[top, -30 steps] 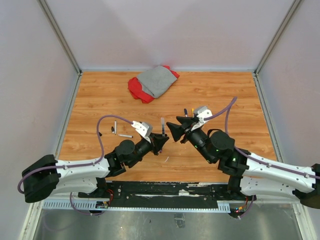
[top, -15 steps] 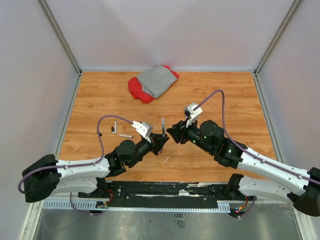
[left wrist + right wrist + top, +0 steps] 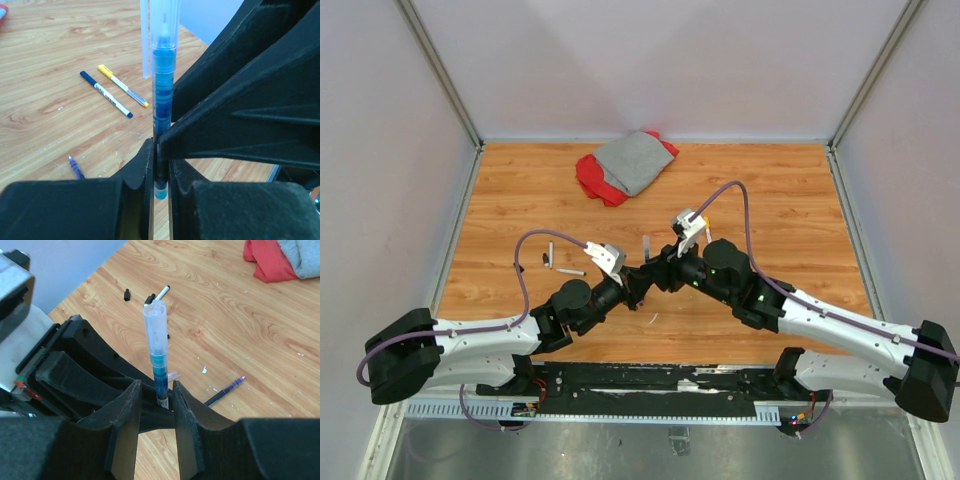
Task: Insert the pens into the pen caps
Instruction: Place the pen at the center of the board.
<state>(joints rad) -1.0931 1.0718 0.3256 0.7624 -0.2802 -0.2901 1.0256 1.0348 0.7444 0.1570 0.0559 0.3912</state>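
Note:
A blue pen (image 3: 162, 90) stands upright with its lower end pinched in my left gripper (image 3: 161, 150), which is shut on it. A clear tube (image 3: 155, 330) covers the pen's upper part. My right gripper (image 3: 156, 390) is open, one jaw on each side of the same pen (image 3: 160, 370) just above the left fingers, with a gap on both sides. From above, both grippers meet at the table's middle under the pen (image 3: 646, 245). Two small black pen caps (image 3: 127, 294) lie beside a white pen (image 3: 157, 295).
A blue-ended pen (image 3: 106, 94) and a yellow-ended pen (image 3: 122, 86) lie side by side on the wood. A purple pen (image 3: 225, 390) lies near a small clear piece (image 3: 174, 375). A red and grey cloth (image 3: 625, 165) sits at the back.
My right arm has swung left and brought its jaws around the pen held by the left gripper, and the jaws have narrowed. The left arm has stayed put.

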